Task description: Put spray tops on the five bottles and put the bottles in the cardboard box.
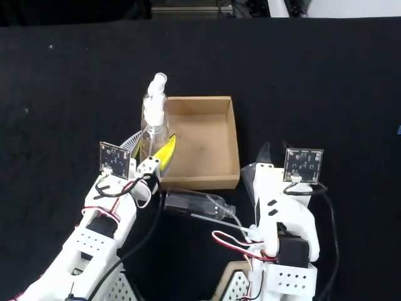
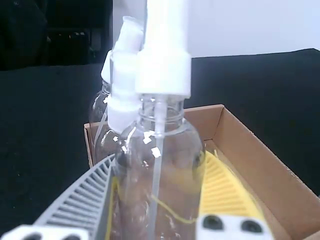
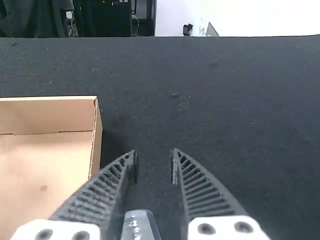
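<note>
Left gripper (image 1: 152, 143) clamped on upright bottle (image 2: 150, 200) with spray top (image 2: 162, 65), at cardboard box (image 1: 235, 138) left wall; right gripper (image 3: 152, 161) narrowly open, empty, over table (image 3: 225, 100)

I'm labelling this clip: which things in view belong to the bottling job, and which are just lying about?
Job: brown cardboard box; clear plastic bottle with white spray top, held in the left tool; another spray-topped bottle behind it; clear bottle lying on its side by the box; open right tool.
Just there: black table cover; dark furniture behind the table.
</note>
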Robot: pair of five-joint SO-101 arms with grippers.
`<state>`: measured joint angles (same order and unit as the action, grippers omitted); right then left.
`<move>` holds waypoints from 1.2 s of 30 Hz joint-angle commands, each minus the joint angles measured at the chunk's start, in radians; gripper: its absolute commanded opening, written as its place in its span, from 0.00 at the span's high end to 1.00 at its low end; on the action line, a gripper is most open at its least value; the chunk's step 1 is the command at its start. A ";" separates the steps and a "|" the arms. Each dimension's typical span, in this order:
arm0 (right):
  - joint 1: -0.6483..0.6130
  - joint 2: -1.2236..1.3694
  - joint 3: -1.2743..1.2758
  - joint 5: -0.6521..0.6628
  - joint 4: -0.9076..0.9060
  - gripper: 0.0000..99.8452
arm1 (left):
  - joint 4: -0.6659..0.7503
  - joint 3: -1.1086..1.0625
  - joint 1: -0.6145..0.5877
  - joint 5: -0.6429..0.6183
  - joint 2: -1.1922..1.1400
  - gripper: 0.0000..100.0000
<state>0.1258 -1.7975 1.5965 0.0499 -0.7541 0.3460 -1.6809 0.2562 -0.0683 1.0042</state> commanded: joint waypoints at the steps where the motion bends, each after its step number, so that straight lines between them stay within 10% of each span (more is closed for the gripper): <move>1: 0.018 -0.097 -0.001 -0.002 -0.003 0.90 | -0.003 -0.010 -0.002 -0.046 -0.003 0.97; 36: 0.018 -0.097 -0.001 0.002 -0.003 0.90 | -0.084 -0.012 -0.019 -0.078 0.064 0.97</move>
<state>0.1258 -1.7975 1.5965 0.0499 -0.7541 0.2677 -1.6809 0.2348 -0.1435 1.0088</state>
